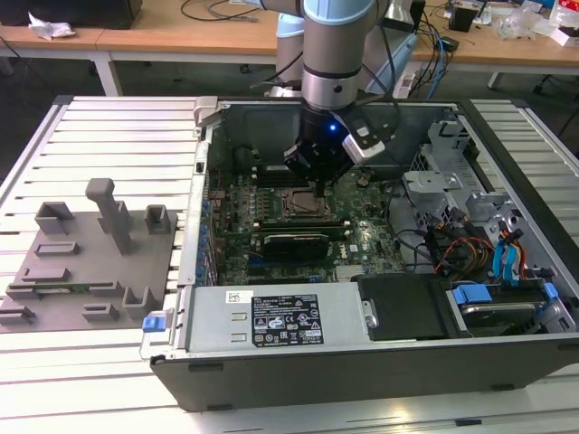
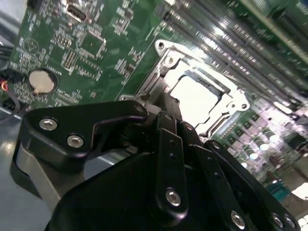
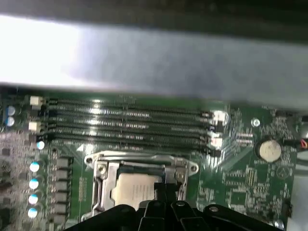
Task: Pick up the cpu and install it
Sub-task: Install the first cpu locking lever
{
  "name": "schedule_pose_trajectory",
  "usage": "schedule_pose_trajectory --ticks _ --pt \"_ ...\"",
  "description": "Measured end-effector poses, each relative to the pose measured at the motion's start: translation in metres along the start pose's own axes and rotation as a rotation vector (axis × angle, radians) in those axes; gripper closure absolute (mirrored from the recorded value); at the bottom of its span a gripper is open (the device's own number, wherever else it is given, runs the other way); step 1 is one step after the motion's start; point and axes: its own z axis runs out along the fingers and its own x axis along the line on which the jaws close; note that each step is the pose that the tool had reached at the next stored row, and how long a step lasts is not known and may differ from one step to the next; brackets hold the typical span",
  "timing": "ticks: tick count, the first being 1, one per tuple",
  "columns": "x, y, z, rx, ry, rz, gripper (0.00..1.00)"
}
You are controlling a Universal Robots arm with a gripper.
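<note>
Pincer poised low inside the open computer case, directly over the socket frame on the green board. The cpu lies flat within that frame, just beneath the fingertips. The fingers are closed together and do not grip the chip.

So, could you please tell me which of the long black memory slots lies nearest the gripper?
The black memory slot bordering the silver socket frame, last of the parallel row; the gripper hangs over that frame.

Pale silver cpu, green motherboard, black gripper, grey tray
</note>
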Motion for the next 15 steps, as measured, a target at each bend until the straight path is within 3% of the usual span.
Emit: schedule_pose_trajectory --ticks 3,4,15 --pt "-0.0002 -0.0037 -0.0156 0.0112 -0.0005 0.000 0.89" --pt "-0.0002 -0.0040 -0.0180 0.0122 -0.0005 0.000 0.89" --pt "-0.0003 -0.0042 -0.0198 0.0125 -0.0005 0.000 0.89"
